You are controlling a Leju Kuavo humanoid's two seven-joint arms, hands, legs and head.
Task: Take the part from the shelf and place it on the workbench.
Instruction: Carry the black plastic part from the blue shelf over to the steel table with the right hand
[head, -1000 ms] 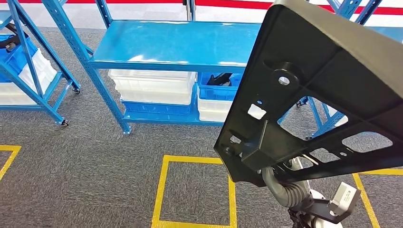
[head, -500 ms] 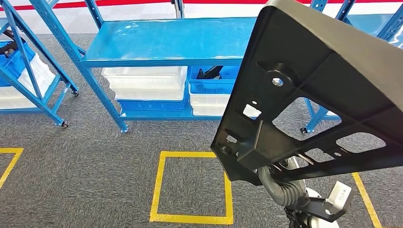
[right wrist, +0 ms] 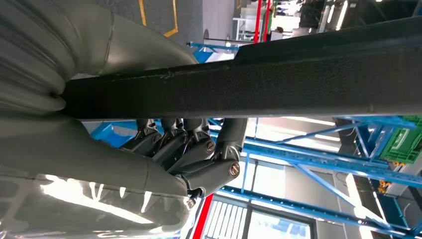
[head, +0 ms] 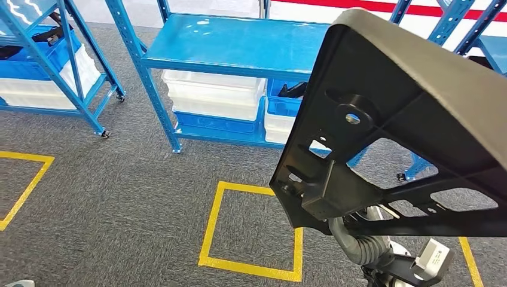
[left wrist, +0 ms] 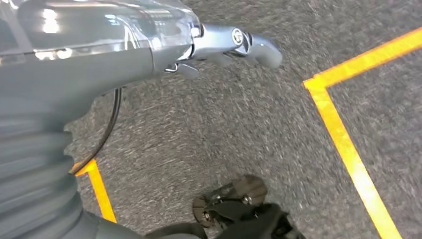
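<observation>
Head view: the part (head: 412,119), a big black plastic panel with cut-outs, filled the right half of the frame, raised and tilted on our right arm. Behind it, upper centre, stood the blue shelf (head: 239,48) with white bins (head: 212,95) and a blue bin (head: 284,104) on its lower level. A yellow square (head: 254,230) was taped on the grey carpet at lower centre.

Left wrist view: our left hand (left wrist: 234,45) sat at the upper middle, over carpet and yellow tape. It carried nothing; its fingers were stretched out open.

Right wrist view: our right hand (right wrist: 191,149) was clamped on the part's edge, which ran as a dark bar across the frame, with the fingers (right wrist: 174,144) wrapped under it.

Status, as we judged it: pick from the shelf done, part in hand and clear of the shelf. Left to do: reach the worktop and set the part down on it.
</observation>
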